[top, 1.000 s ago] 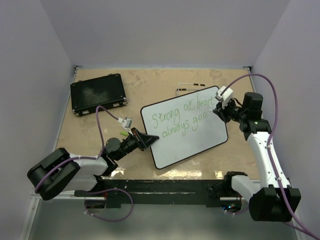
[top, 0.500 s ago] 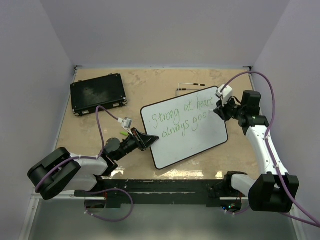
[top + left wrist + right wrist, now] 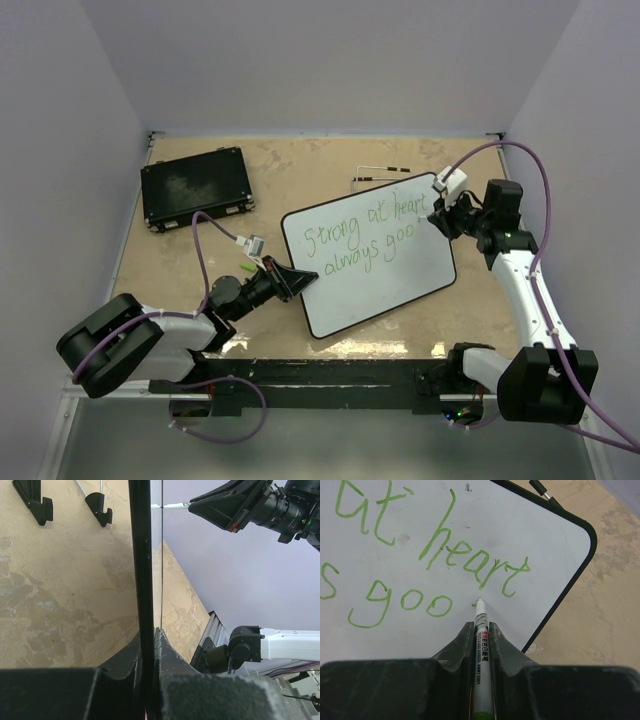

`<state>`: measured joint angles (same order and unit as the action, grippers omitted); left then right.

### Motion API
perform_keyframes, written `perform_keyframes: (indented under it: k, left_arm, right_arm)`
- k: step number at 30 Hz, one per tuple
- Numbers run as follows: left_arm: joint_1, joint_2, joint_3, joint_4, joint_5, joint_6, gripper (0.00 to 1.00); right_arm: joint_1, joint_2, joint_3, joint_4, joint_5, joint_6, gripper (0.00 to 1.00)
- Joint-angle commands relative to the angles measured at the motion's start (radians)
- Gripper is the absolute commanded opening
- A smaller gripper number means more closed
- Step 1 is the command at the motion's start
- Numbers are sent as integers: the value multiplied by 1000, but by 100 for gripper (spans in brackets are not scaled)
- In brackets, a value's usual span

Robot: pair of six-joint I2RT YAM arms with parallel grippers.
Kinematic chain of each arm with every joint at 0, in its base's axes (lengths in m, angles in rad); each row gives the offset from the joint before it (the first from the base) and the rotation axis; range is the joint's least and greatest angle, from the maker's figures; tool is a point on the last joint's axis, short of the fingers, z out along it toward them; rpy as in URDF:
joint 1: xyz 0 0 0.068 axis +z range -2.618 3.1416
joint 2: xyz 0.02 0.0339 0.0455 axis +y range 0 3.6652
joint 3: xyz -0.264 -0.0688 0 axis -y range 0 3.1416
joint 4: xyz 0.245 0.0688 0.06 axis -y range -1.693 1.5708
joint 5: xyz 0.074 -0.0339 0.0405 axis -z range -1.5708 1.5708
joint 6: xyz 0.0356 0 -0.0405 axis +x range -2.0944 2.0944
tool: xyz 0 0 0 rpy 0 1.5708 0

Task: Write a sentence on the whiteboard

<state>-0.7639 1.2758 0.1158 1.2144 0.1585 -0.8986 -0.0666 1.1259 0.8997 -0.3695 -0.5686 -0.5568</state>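
Right arm has re-posed slightly; right hand (image 3: pixel 480 626) grips the marker (image 3: pixel 481 616), tip on the whiteboard (image 3: pixel 400 285) mid-worktop (image 3: pixel 300 165), left hand (image 3: pixel 150 636) pinching its rim: light, even pressure should complete the sentence (image 3: pixel 360 237).

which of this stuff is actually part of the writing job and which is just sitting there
In use: glossy white rectangular whiteboard, its edge clamped in the left pincer; green handwritten sentence on it; white-barrelled green marker in the right pincer.
Lying about: flat black rectangular case; thin metal wire piece beyond the board.
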Motion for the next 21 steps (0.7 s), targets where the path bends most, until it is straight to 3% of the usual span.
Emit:
perform_keyframes:
  k: [1,12,21]
  left_arm:
    - [-3,-6,-1,139,53,70,0]
    - [-3,-4,-5,143,47,70,0]
    - [-3,8,-7,165,55,66,0]
  right_arm:
    - [-2,6,38,4,-10,-17,0]
    - [-2,-26,22,-147,-11,-103,0]
    - [-1,-35,25,-92,-27,-62,0]
